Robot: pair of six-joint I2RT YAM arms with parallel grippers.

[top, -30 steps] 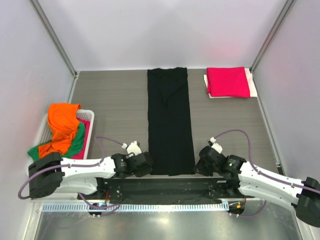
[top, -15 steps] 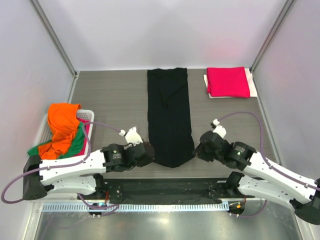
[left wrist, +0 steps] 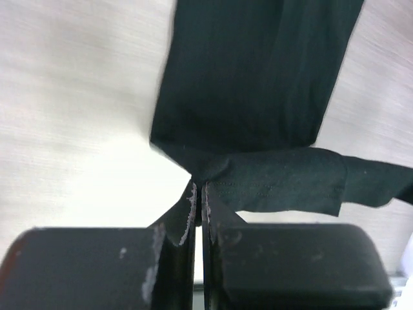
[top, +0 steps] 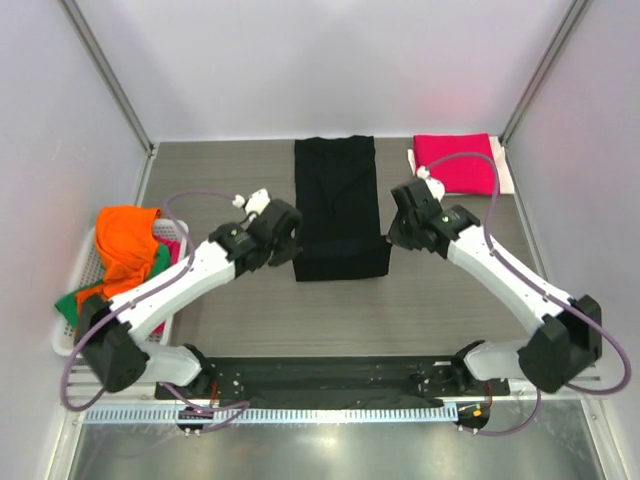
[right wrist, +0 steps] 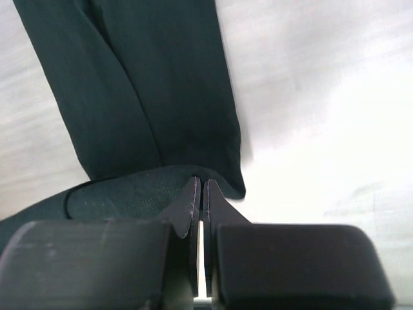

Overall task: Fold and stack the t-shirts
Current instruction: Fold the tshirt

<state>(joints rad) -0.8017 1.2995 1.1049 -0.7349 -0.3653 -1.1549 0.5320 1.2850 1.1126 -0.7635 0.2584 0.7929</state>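
While both arms reach out over the grey wood-grain table [top: 220, 190], the black t-shirt [top: 336, 170] lies down the table's middle as a long narrow strip. Its near part is doubled back, so the hem end is raised above the lower layer.

L gripper [top: 294, 240] is at the black shirt's left edge, approx halfway along. In the left wrist view the L gripper [left wrist: 199, 194] has its jaws pressed tight together w/ a pinch of black cloth [left wrist: 258, 77] between the tips. A stitched hem band runs off to one side, clear of the layer below.

R gripper [top: 388, 238] is at the shirt's right edge, level w/ the L one. In the right wrist view the R gripper [right wrist: 199, 187] is clamped the same way on the other hem corner, w/ the black fabric [right wrist: 148, 84] stretching away beyond the tips.

Right of the black shirt's far end, near but apart from it, a folded crimson-pink t-shirt [top: 455, 165] rests on a white sheet [top: 506, 178]; the R arm partly covers it.

Well left of the black shirt is a white mesh basket [top: 178, 228]. It holds an orange t-shirt [top: 125, 245] on top, a green t-shirt [top: 68, 302] under it and a bit of pink cloth [top: 172, 252] at the side nearest the black shirt.
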